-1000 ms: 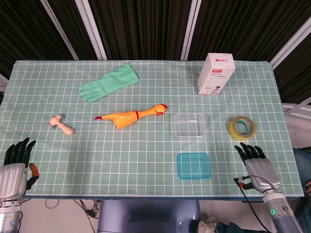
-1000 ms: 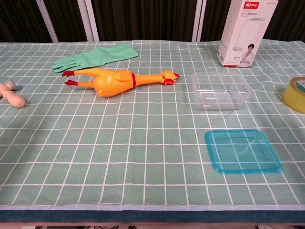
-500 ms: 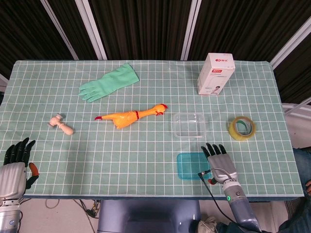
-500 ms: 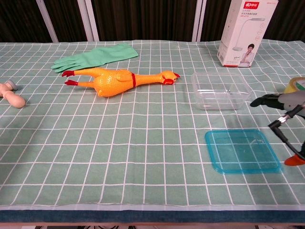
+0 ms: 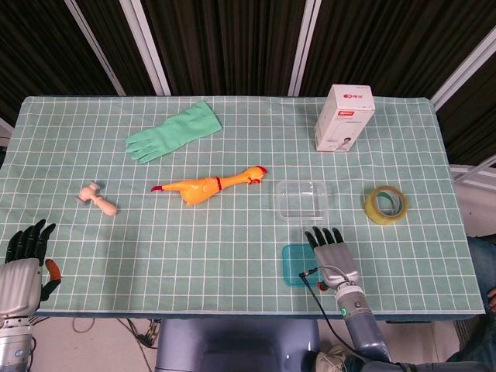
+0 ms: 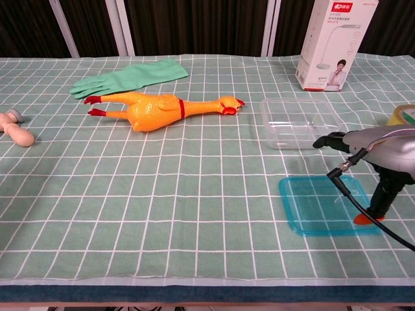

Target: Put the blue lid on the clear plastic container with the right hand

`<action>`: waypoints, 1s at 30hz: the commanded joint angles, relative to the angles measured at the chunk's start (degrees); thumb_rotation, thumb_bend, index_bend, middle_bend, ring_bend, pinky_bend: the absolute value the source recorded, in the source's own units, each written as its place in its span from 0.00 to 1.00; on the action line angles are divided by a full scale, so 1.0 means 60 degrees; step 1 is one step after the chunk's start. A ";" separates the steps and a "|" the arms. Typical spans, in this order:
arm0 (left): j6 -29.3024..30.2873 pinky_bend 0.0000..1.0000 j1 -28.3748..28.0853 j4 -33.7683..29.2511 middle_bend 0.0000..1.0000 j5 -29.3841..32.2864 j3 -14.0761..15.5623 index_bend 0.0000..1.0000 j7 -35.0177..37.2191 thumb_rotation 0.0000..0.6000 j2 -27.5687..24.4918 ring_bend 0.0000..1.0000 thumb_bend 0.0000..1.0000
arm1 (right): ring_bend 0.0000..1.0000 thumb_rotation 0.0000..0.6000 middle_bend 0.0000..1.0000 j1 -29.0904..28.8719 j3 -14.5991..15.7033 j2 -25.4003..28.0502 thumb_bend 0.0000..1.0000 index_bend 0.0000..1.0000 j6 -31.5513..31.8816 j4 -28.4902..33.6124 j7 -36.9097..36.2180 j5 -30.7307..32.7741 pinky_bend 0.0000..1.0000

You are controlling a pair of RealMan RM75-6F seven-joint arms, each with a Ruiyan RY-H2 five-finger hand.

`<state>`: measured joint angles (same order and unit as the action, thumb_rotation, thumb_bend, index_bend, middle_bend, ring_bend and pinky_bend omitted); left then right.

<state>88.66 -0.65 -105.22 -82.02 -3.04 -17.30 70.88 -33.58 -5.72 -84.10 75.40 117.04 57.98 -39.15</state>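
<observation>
The blue lid lies flat near the table's front edge, just in front of the clear plastic container. My right hand hovers palm down over the lid's right half and hides that part in the head view. Its fingers stretch toward the container and hold nothing. In the chest view the right hand is above the lid, with its orange-tipped thumb pointing down onto the lid's right edge. The container stands empty and upright. My left hand hovers at the front left corner, fingers spread.
A green rubber glove lies at the back left. A yellow rubber chicken is left of the container, and a small wooden toy lies further left. A white box stands behind the container. A tape roll sits to its right.
My right hand has moved left from below the tape roll to over the blue lid. The lid, container and left hand have stayed in place.
</observation>
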 commanded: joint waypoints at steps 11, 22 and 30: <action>0.0018 0.00 -0.0010 0.0019 0.00 0.0011 0.0014 0.09 -0.0018 1.00 0.0018 0.00 0.80 | 0.00 1.00 0.13 -0.0151 0.0262 -0.0415 0.12 0.00 0.0340 0.0053 -0.0159 0.0169 0.00; 0.0003 0.00 -0.0027 0.0027 0.00 0.0063 0.0011 0.09 -0.0023 1.00 0.0018 0.00 0.80 | 0.00 1.00 0.14 -0.0304 0.0270 -0.0882 0.12 0.00 0.0420 -0.0323 -0.0281 0.0307 0.00; 0.0017 0.00 -0.0031 0.0024 0.00 0.0060 0.0014 0.09 -0.0010 1.00 0.0007 0.00 0.80 | 0.00 1.00 0.14 -0.0437 0.0226 -0.1123 0.12 0.00 0.0531 -0.0507 -0.0216 0.0499 0.00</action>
<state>88.76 -0.84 -105.07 -81.66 -2.96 -17.35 70.93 -36.14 -4.32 -90.75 78.54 114.09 56.73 -36.19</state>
